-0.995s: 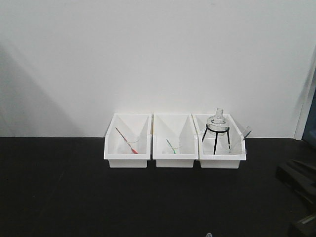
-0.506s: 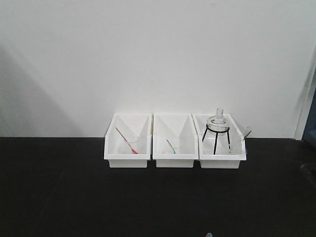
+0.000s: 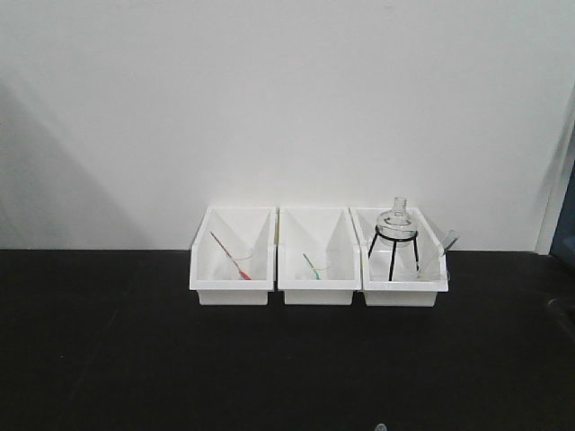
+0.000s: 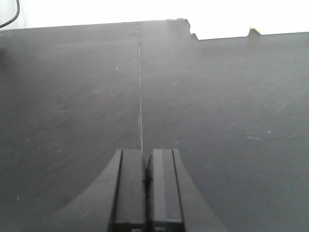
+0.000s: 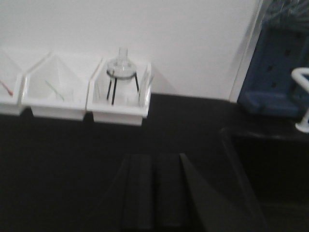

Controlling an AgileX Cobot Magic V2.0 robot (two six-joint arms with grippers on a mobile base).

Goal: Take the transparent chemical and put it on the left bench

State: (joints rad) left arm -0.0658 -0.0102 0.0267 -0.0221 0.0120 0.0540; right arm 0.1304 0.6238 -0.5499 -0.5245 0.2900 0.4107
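Observation:
The transparent chemical, a clear pipette (image 3: 440, 248), leans at the right side of the right white bin (image 3: 404, 289), beside a glass flask (image 3: 396, 222) on a black wire stand. It shows faintly in the right wrist view (image 5: 147, 83). The left bench (image 3: 135, 341) is the matte black worktop under the three bins. My left gripper (image 4: 147, 153) is shut and empty over bare black bench, far from the bins. My right gripper (image 5: 154, 157) is shut and empty, high over the bench in front of the right bin (image 5: 118, 112). Neither gripper shows in the front view.
The left bin (image 3: 232, 287) holds a red-tinted pipette (image 3: 231, 256) and the middle bin (image 3: 319, 289) a green-tinted one (image 3: 313, 267). A white wall backs the bench. In the right wrist view a dark recessed basin (image 5: 270, 169) and a blue rack (image 5: 275, 72) lie to the right.
The dark right arm that showed at the lower right edge of the front view two seconds ago has left that view. The bins and their contents have not moved.

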